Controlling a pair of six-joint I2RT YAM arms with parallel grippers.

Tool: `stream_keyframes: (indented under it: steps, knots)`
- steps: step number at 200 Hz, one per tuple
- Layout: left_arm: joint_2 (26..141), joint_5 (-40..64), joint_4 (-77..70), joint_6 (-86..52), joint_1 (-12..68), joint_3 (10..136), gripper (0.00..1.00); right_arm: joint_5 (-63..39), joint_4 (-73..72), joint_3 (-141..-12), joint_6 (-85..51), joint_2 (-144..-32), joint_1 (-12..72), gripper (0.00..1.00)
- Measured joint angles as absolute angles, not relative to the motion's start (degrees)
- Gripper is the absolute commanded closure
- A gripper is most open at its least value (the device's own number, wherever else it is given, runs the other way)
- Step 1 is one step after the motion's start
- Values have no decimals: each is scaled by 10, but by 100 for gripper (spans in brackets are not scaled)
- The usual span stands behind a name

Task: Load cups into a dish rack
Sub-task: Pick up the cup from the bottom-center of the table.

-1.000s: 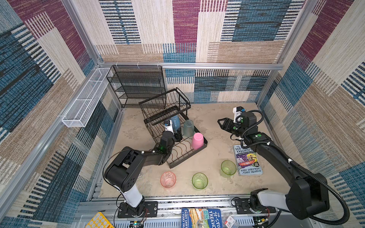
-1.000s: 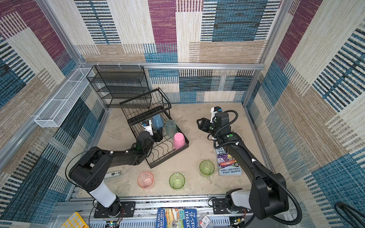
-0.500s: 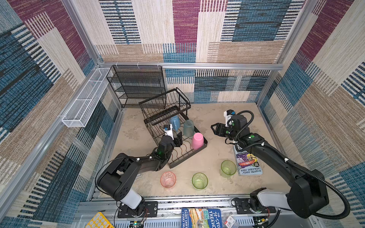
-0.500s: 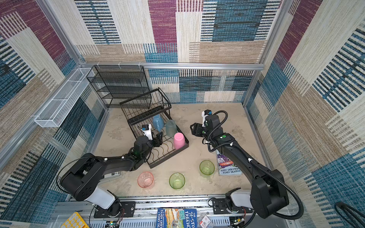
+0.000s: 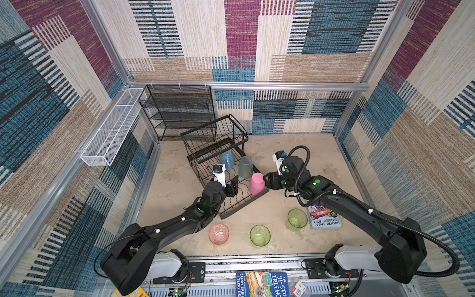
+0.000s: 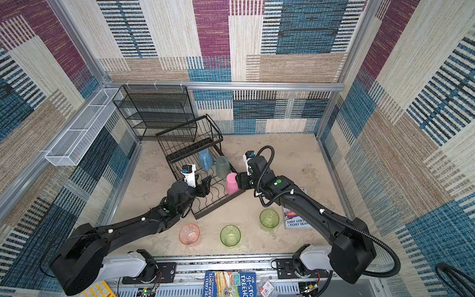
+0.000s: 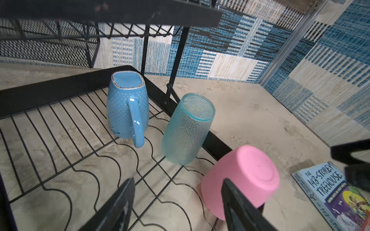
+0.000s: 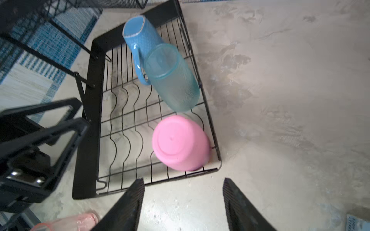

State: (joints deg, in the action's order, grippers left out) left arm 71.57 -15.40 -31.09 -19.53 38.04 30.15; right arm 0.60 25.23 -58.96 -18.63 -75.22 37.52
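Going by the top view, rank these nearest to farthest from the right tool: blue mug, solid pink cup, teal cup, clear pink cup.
1. Solid pink cup, in the rack's front corner, beside the right tool.
2. Teal cup, just behind it in the rack.
3. Blue mug, farther back.
4. Clear pink cup, out on the table.

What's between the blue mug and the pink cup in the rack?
The frosted teal cup sits between the blue mug and the pink cup, on the lower tray of the dish rack; both top views and the left wrist view show it.

Three cups (image 5: 256, 183) in rack (image 5: 241, 205) — three loose
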Motion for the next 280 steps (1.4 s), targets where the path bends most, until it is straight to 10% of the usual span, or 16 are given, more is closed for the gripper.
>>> stream_keyframes:
  steps: [280]
  knots:
    - [516, -131, 98, -283, 404, 333, 29, -65, 473, -556, -154, -734, 557, 43]
